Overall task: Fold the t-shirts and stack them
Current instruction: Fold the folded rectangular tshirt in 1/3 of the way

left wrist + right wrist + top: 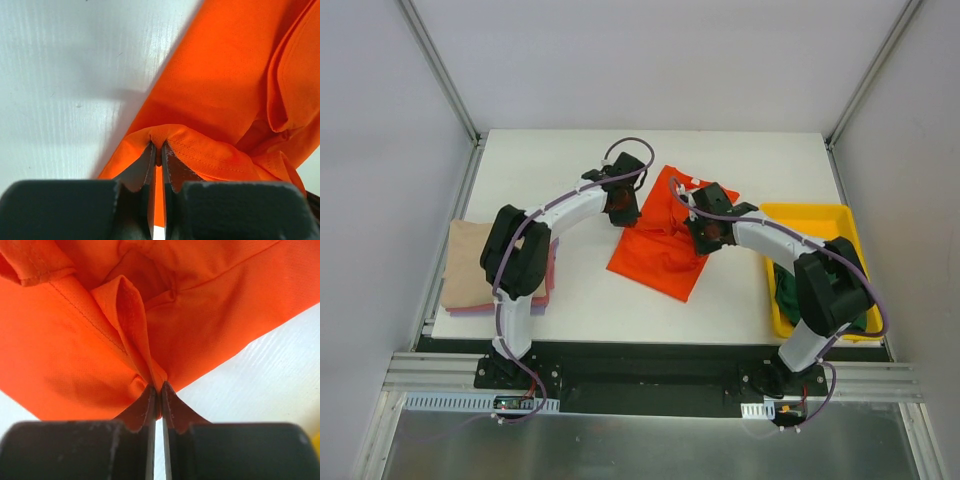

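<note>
The orange-red t-shirt (658, 250) lies partly folded at the table's middle. My left gripper (623, 211) is shut on its left edge; in the left wrist view the cloth (220, 90) bunches over the pinched jaws (158, 150). My right gripper (708, 236) is shut on its right edge; the right wrist view shows a fold of the shirt (100, 345) caught between the jaws (159, 389). A folded tan t-shirt (470, 262) lies on pink (552, 270) and lavender (470, 312) ones at the left edge. A dark green t-shirt (788, 292) lies in the yellow tray (820, 215), partly hidden by my right arm.
The yellow tray sits at the table's right edge. White enclosure walls and metal frame posts (440, 70) surround the white table (570, 170). The arm bases stand on the black rail (640, 365) at the near edge.
</note>
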### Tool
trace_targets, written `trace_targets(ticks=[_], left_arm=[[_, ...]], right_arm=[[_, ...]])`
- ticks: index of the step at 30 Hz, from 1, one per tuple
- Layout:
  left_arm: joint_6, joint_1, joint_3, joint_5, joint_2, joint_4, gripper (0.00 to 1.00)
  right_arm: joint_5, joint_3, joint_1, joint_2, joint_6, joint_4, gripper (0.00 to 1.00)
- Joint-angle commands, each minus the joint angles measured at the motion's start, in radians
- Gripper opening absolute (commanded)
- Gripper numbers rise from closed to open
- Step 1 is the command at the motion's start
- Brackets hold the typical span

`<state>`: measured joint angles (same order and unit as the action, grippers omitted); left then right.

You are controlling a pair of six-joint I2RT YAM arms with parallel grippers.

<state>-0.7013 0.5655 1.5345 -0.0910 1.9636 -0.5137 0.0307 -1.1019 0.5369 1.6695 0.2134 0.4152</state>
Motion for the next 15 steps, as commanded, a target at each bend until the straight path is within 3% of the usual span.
trace_targets(ticks=[1, 3, 6, 8, 10, 15], left_arm=[[0.054, -0.019, 0.062, 0.003, 0.029, -0.011, 0.08], [0.068, -0.021, 0.078, 0.010, 0.032, -0.011, 0.19], [0.092, -0.024, 0.101, 0.008, 0.012, -0.011, 0.60], [0.109, -0.026, 0.099, 0.002, -0.018, -0.011, 0.82], [0.112, -0.026, 0.067, -0.019, -0.072, -0.011, 0.99], [0.083, -0.030, -0.135, -0.073, -0.256, 0.013, 0.99]], right_arm=[[-0.132, -0.061, -0.015, 0.027, -0.017, 0.020, 0.14], [-0.188, -0.093, -0.018, 0.035, -0.029, 0.043, 0.19], [-0.256, -0.131, -0.020, 0.015, -0.043, 0.077, 0.50], [-0.256, -0.141, -0.021, -0.022, -0.057, 0.085, 0.62], [-0.198, -0.121, -0.020, -0.074, -0.066, 0.077, 0.94], [0.004, 0.014, -0.006, -0.215, -0.109, 0.010, 0.96]])
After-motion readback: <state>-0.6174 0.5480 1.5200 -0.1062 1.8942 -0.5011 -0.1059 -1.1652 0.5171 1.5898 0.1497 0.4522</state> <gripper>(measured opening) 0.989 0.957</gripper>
